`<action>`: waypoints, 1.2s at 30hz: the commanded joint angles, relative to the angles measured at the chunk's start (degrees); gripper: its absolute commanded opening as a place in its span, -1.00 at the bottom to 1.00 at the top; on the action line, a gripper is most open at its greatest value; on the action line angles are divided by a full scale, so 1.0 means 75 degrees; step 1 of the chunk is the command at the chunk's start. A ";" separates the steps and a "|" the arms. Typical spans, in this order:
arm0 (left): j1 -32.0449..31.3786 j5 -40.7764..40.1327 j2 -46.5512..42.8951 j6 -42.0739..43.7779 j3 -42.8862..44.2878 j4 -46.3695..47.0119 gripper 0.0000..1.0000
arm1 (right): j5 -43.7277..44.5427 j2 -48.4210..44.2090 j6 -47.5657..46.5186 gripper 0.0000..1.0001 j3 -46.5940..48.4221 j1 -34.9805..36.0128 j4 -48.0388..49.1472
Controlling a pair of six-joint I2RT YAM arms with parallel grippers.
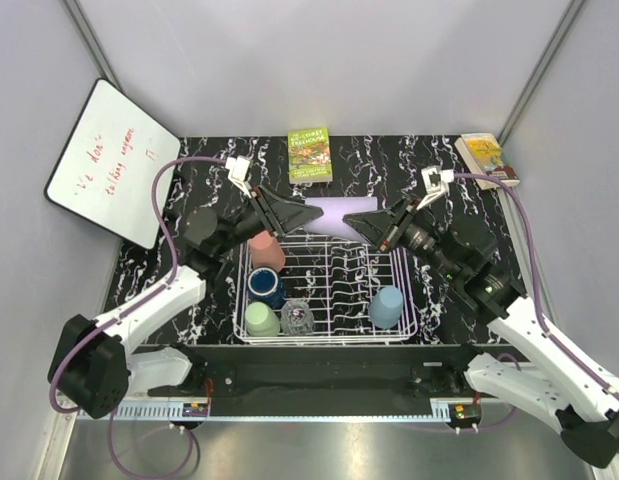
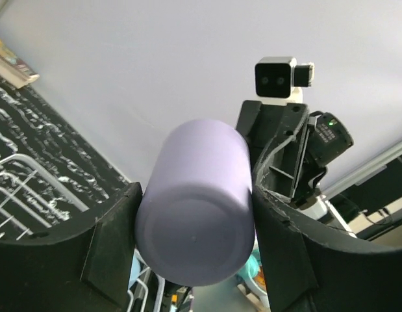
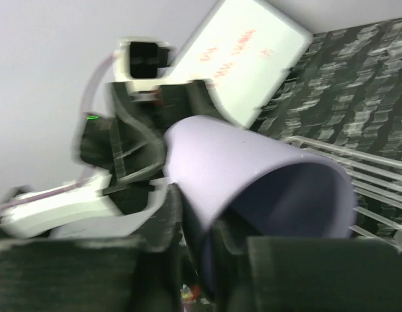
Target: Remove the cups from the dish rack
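The lavender cup (image 1: 339,212) lay on its side in the air above the far edge of the dish rack (image 1: 334,285), its long axis running left to right across the bench (image 1: 209,160). Its closed base pointed toward the left arm and its open mouth toward the right arm.

The left tool (image 1: 307,215) was clamped on the cup. In the left wrist view the fingers (image 2: 103,253) pressed against both sides of the cup near its base, which faced that camera. The right tool (image 1: 374,222) met the cup at its mouth end. Both arms reached forward from the near edge with elbows spread outward and forearms angled inward, so the two tools faced each other tip to tip over the rack.

The right wrist view was smeared. It showed the hollow of the cup (image 3: 252,175) turned toward the camera and dark finger shapes at the rim, but I cannot tell whether the right tool had closed on the wall or only stood around it.

Five cups stood in the rack. The salmon pink cup (image 1: 267,250), dark blue cup (image 1: 264,285), pale green cup (image 1: 261,320) and clear glass (image 1: 297,318) were at the left end, and the light blue cup (image 1: 386,307) was at the right. The left forearm partly covered the rack's far left corner.
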 commanded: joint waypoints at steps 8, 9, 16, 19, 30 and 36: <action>-0.0044 0.0304 0.0257 0.0602 0.0610 -0.0708 0.16 | 0.0086 -0.0096 -0.0307 -1.00 -0.0041 0.0038 0.0207; -0.0033 0.0269 0.0234 0.0685 0.0680 -0.0898 0.42 | 0.0214 -0.0119 -0.0366 -1.00 -0.0029 0.0027 0.0091; 0.0084 -0.0153 0.0046 0.1634 0.1407 -0.3169 0.98 | 0.1070 -0.0541 -0.0705 -1.00 0.0205 0.0038 -0.0765; 0.0295 -0.0410 -0.0118 0.1939 0.1502 -0.3769 0.98 | 0.1796 -0.0717 -0.0986 -1.00 0.0567 0.0038 -0.1210; 0.0706 -0.2998 -0.1043 0.2806 0.1489 -0.6406 0.98 | 0.5639 0.1071 -0.2473 -1.00 0.3250 0.0027 -0.3320; 0.0694 -0.4523 -0.1114 0.3310 0.1805 -0.8094 0.98 | 0.6309 0.3027 -0.3060 -1.00 0.4949 -0.0124 -0.3730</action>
